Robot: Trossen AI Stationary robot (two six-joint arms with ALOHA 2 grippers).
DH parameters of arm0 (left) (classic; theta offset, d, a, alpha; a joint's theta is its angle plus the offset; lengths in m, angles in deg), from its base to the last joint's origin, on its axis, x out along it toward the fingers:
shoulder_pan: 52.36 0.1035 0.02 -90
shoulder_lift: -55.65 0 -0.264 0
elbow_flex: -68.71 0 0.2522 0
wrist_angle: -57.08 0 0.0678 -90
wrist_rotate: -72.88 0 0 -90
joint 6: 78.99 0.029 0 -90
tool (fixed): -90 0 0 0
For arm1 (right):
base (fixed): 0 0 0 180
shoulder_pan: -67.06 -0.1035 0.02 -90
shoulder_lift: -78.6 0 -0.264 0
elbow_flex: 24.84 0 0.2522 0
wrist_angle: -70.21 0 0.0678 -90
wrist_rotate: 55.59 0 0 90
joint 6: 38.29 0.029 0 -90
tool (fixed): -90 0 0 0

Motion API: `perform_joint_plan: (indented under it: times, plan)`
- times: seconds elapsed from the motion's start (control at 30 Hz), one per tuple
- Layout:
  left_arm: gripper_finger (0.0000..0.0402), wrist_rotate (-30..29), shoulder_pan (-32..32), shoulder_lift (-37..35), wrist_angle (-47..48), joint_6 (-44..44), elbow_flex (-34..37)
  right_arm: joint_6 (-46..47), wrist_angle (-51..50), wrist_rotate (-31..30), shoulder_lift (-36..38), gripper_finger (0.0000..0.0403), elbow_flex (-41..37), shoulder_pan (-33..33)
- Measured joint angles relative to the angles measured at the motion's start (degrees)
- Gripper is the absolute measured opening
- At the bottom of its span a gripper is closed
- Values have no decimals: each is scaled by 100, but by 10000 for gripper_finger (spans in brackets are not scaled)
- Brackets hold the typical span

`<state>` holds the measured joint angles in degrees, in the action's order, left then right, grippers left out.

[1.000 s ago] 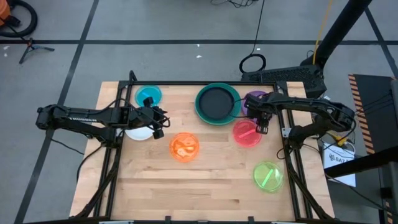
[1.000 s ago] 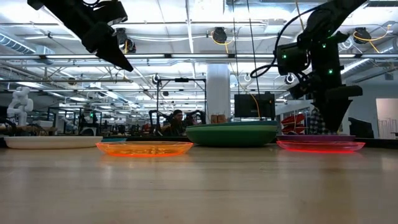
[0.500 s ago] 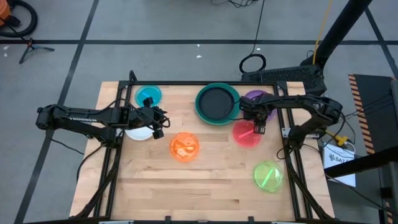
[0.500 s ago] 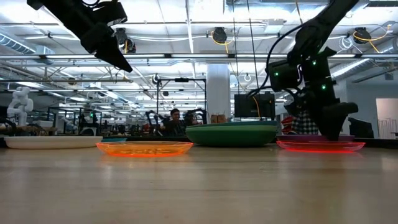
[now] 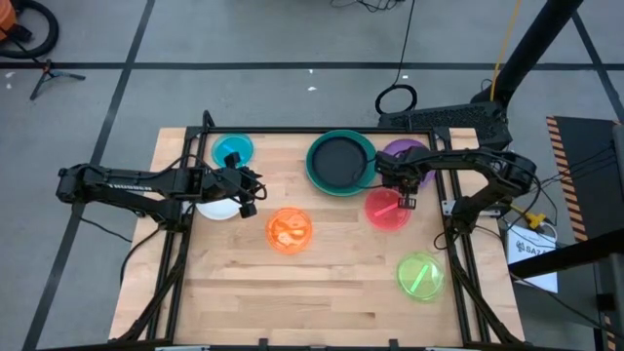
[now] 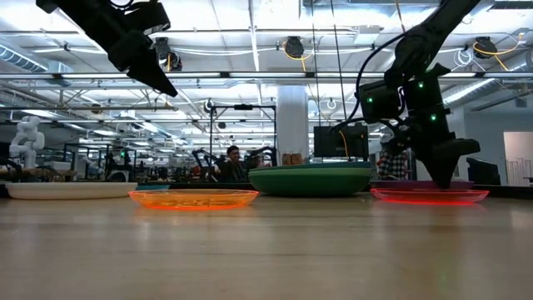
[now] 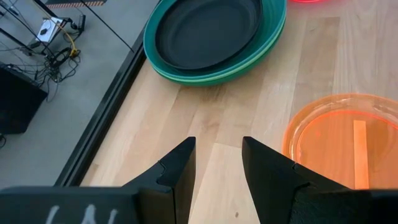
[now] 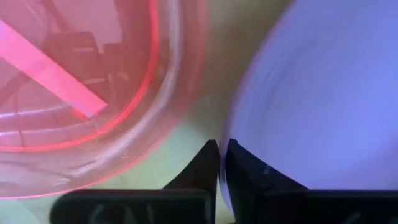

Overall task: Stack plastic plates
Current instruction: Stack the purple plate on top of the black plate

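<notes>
The left gripper (image 5: 248, 189) hangs above the table beside the white plate (image 5: 216, 208), its fingers partly apart and empty. The orange plate (image 5: 289, 230) lies near, so a careless descent could push it. The right gripper (image 5: 404, 191) is down between the pink plate (image 5: 388, 210) and the purple plate (image 5: 402, 153); its fingers look almost together at the purple rim, and a thin grip there could slip.
</notes>
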<state>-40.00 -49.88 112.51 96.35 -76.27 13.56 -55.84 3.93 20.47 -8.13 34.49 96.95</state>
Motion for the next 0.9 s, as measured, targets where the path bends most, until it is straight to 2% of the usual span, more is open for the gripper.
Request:
perform_joint_plan:
  times: [0.27, 0.43, 0.6, 0.9]
  plan:
    - [138, 0, 0, 1, -2, -9, 0, 289, -244, -271, 221, 7, 40, -4]
    - [138, 2, 0, 2, -2, -24, 0, 477, -522, -455, 488, 5, 324, 4]
    - [138, 2, 0, 0, -2, -23, 0, 646, -1007, -963, 669, 4, 939, 1]
    - [138, 2, 0, 1, -2, 0, 0, 546, -882, -992, 699, 3, 2239, -510]
